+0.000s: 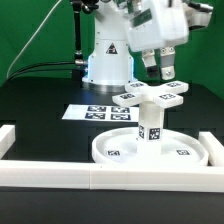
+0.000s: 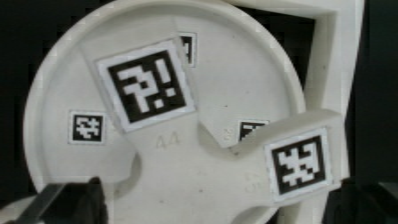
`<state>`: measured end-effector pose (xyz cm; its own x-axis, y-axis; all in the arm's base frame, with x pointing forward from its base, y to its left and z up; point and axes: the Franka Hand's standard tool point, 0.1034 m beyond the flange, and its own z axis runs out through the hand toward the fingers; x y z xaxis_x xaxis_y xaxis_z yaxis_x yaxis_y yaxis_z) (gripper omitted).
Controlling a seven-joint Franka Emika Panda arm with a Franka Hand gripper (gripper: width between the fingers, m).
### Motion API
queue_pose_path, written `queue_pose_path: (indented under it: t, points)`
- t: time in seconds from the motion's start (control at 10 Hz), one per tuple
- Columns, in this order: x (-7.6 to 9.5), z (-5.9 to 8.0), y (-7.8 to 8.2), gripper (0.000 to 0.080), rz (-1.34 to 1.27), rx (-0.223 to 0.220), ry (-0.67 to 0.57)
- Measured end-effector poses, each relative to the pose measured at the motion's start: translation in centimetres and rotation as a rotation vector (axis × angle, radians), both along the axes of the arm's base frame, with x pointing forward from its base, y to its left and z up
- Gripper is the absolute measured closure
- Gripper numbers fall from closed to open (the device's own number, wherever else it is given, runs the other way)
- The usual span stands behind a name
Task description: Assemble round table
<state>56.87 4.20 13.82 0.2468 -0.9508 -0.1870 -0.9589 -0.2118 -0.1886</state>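
Observation:
The white round disc (image 1: 112,152) lies flat near the front rail. The short cylinder leg (image 1: 150,128) stands upright on its middle. The cross-shaped piece (image 1: 150,95) sits on top of the leg, with tags on its arms. My gripper (image 1: 160,74) hangs just above the cross's arm on the exterior view's right, open and empty. In the wrist view the cross (image 2: 178,165) fills the near field, with the disc (image 2: 71,75) behind it. My gripper (image 2: 222,212) shows only as dark fingertips (image 2: 71,203) at the frame edge, on either side of the cross.
The marker board (image 1: 95,112) lies flat behind the disc, in front of the robot base (image 1: 108,60). White border rails run along the front (image 1: 100,180), the exterior view's left (image 1: 15,140) and the right (image 1: 215,145). A rail also shows in the wrist view (image 2: 334,40).

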Motion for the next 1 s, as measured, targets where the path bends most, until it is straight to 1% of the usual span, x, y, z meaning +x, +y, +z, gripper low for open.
queue_pose_path:
  t: [0.3,0.6,0.9,1.0]
  points:
    - [0.14,0.08,-0.23,0.0150,0.341,-0.051,-0.082]
    - [0.10,0.04,-0.27,0.0150,0.536,-0.080,-0.127]
    - [0.05,-0.07,-0.21,0.0150,0.887,-0.137,-0.198]
    - [0.08,-0.02,0.05,0.0150,0.999,-0.158,-0.217]
